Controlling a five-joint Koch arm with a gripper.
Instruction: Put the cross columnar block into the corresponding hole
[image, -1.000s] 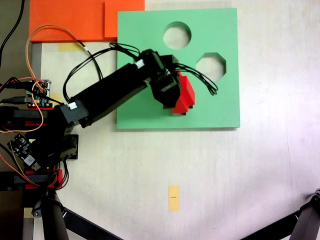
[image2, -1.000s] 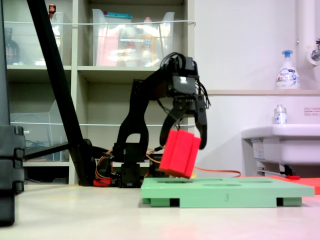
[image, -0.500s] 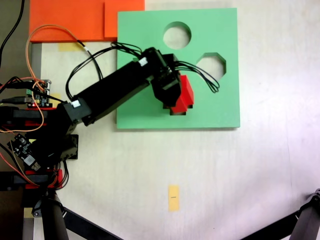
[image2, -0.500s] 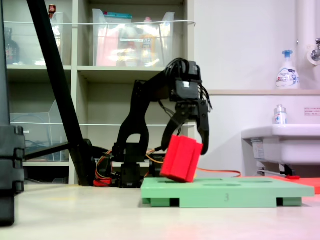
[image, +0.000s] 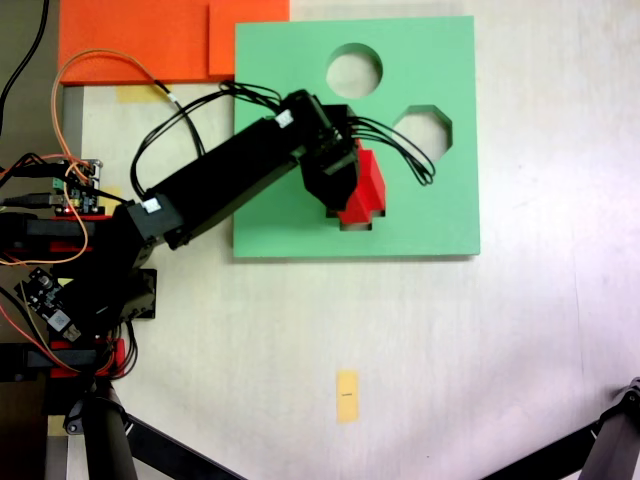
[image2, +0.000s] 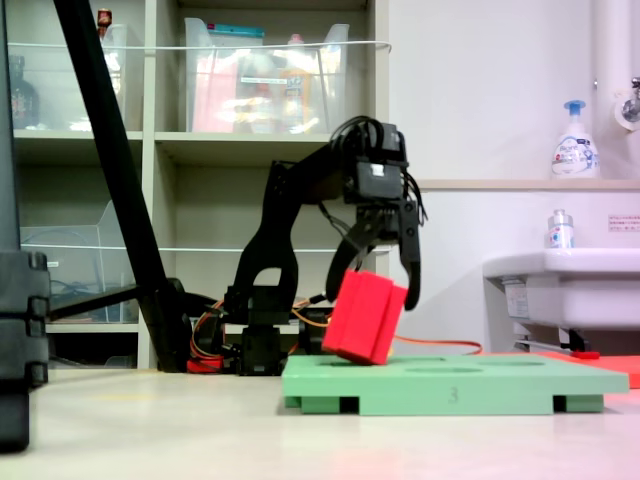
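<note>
At the first exterior view's left, the base of the black Koch arm (image: 100, 270) is seen among orange and black cables, and the arm is stretched rightward over the large square green foam board (image: 440, 200). At its end, the black gripper (image2: 385, 290) is pinched on the small bright red foam block with the plus-shaped section (image2: 365, 316), one jaw set on each side of the block's upper part. In the second exterior view the block is shown tilted, its top leaning to the right, with its lower end touching the board's top face or just entering it.

From above, the block is seen over the plus-shaped cutout (image: 353, 226) near the board's lower edge; only a dark notch of that hole shows below the red. Closer to the upper edge, the round cutout (image: 354, 71) and the octagonal cutout (image: 421, 132) are left open.

The insertion step is judged to be in hand. The block should next be righted, its arms aligned with the hole, and then pressed straight down before release.
</note>
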